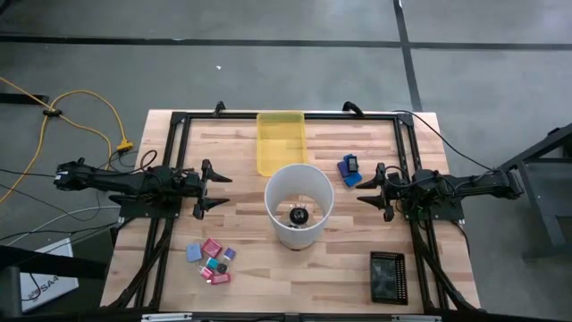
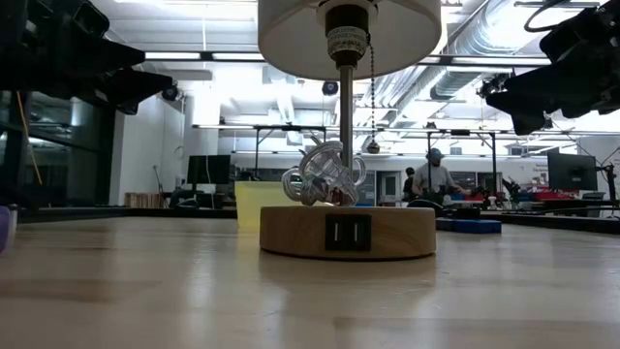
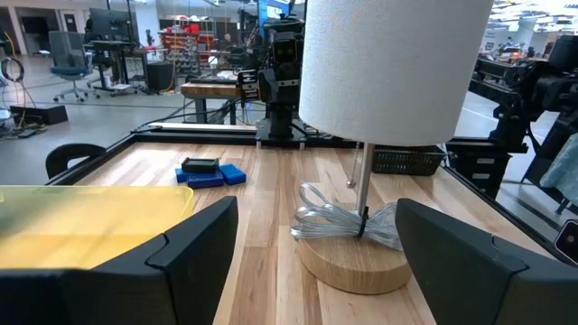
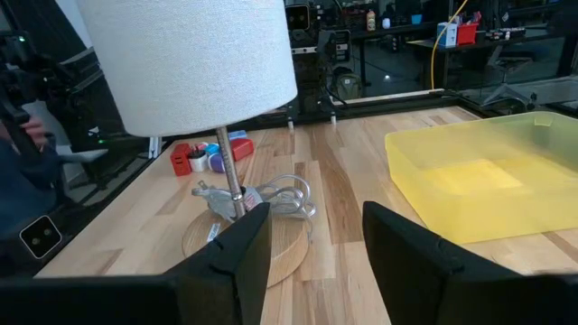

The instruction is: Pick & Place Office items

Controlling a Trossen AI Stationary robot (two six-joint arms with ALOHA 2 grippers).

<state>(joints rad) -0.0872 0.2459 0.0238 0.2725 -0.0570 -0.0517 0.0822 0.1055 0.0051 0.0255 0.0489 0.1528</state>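
Both grippers stand with their jaws partly open, and we see nothing held between them. Our left gripper (image 1: 214, 190) hovers at the left of the table (image 1: 241, 152), its dark fingers (image 3: 194, 244) apart and touching nothing, aimed toward the middle. Our right gripper (image 1: 365, 186) hovers at the right side, its fingers (image 4: 239, 248) likewise parted and empty, facing inward. Between them, at the table's centre, stands a lamp (image 1: 299, 204) with a white round shade, a thin metal stem and a round wooden base (image 2: 347, 231); a coiled cord (image 3: 339, 221) lies on that base. Just behind the lamp, at the far edge, sits a yellow tray (image 1: 281, 141), which looks empty. The small office pieces (image 1: 213, 260), pink, red, purple and light blue, lie bunched together near the front left of the table, well apart from either gripper. Two bigger blue pieces (image 1: 349, 170), with a dark object on top, rest just beside the right gripper, between it and the tray. A black mesh basket (image 1: 388, 276) sits at the front right corner. In the room beyond the table, a person (image 2: 433, 174) is visible far off.
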